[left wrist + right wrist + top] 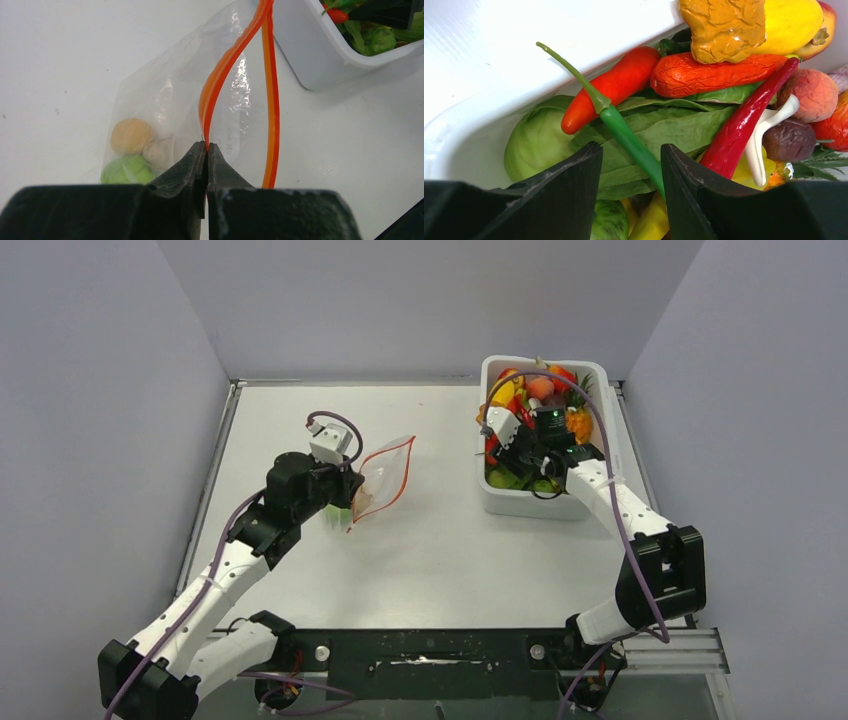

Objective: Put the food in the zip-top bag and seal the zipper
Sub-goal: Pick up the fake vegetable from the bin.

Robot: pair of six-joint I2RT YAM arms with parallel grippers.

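The zip-top bag point(383, 475) hangs from my left gripper with its mouth held apart. My left gripper point(206, 146) is shut on one lip of the red-orange zipper point(220, 80); the other lip point(271, 115) bows away to the right. Inside the zip-top bag point(165, 100) sit a tan ball point(131, 136), a pale piece point(159, 152) and a green piece point(127, 170). My right gripper point(631, 150) stands open, low inside the tub over the food. A long green chili point(629, 140) runs between its fingers, close to the right one. A long red chili point(744, 120) lies just right of them.
The white tub point(530, 502) stands at the back right, piled with toy food: an orange-red pepper point(616, 85), a green cabbage point(536, 140), leafy greens point(674, 127), a yellow fruit point(791, 22). Its near wall point(524, 50) rises left of my right gripper. Grey walls enclose the table.
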